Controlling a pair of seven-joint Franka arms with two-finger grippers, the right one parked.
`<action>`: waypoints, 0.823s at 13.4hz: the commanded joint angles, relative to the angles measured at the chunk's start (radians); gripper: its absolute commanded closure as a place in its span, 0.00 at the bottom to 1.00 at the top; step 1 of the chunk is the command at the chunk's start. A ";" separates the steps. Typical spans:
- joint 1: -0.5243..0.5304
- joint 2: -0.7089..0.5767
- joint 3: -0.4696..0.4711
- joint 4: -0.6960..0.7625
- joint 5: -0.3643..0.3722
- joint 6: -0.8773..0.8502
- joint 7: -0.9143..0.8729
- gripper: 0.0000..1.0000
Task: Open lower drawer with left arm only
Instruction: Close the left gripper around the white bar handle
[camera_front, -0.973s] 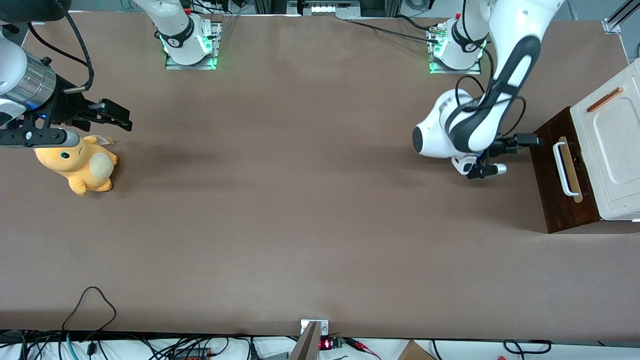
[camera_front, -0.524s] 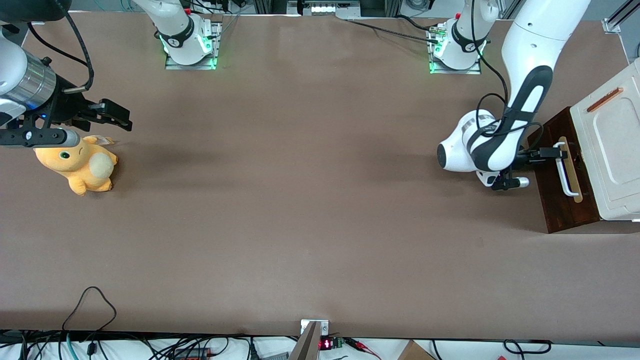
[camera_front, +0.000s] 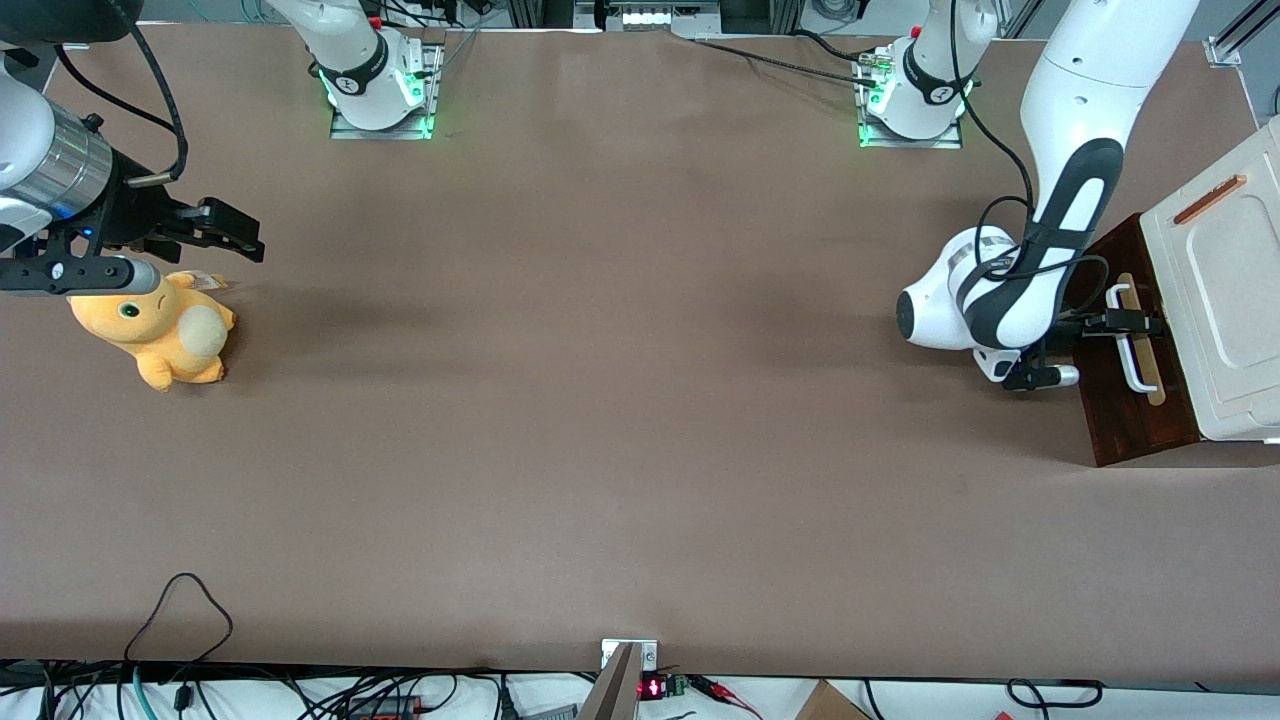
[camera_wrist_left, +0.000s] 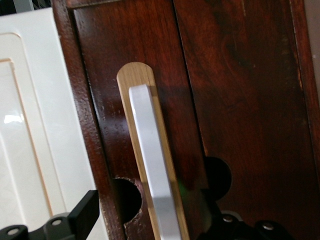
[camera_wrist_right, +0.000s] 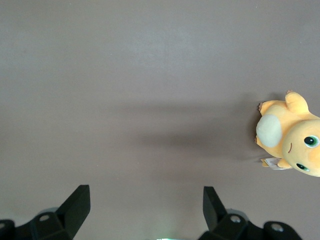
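Note:
The lower drawer (camera_front: 1112, 405) is a dark brown wooden front at the working arm's end of the table, and none of its inside shows. Its white bar handle (camera_front: 1134, 350) lies on a pale wood strip. The left arm (camera_front: 1010, 290) reaches down to it, with my gripper (camera_front: 1128, 322) on the handle's part farther from the front camera. In the left wrist view the drawer front (camera_wrist_left: 240, 100) fills the middle and right of the frame. There my gripper (camera_wrist_left: 152, 217) stands open, one black finger (camera_wrist_left: 80, 217) on each side of the handle (camera_wrist_left: 150, 160), with no contact visible.
A cream-white panel (camera_front: 1225, 290) with a thin orange-brown strip (camera_front: 1210, 198) sits on the cabinet beside the drawer front. A yellow plush toy (camera_front: 160, 325) lies toward the parked arm's end. The arm bases (camera_front: 910, 100) stand along the table edge farthest from the front camera.
The left arm has swung toward the drawer. My gripper has gone from just short of the drawer front to straddling the white handle.

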 joint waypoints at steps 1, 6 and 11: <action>0.000 0.006 -0.002 0.006 0.023 0.006 0.008 0.25; 0.000 0.015 -0.002 0.006 0.023 0.007 0.008 0.37; 0.000 0.018 0.000 0.009 0.024 0.024 0.010 0.48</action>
